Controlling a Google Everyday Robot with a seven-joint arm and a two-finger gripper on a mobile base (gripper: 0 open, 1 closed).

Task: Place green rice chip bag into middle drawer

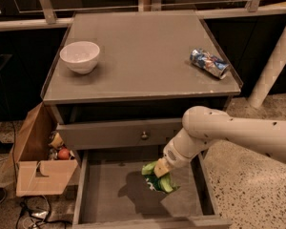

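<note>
The green rice chip bag (160,181), crumpled light green with a white patch, hangs inside the open middle drawer (109,197), right of its centre. It casts a shadow on the bare grey floor to its left. My gripper (158,169) reaches down from the white arm at the right and is shut on the bag's top edge. The bag's lower end sits close to the drawer floor; I cannot tell whether it touches.
A white bowl (79,56) and a crushed blue-silver can (209,63) rest on the cabinet top. The drawer front with a round knob (144,135) is closed just above. A cardboard box (38,163) with small items stands on the floor at left.
</note>
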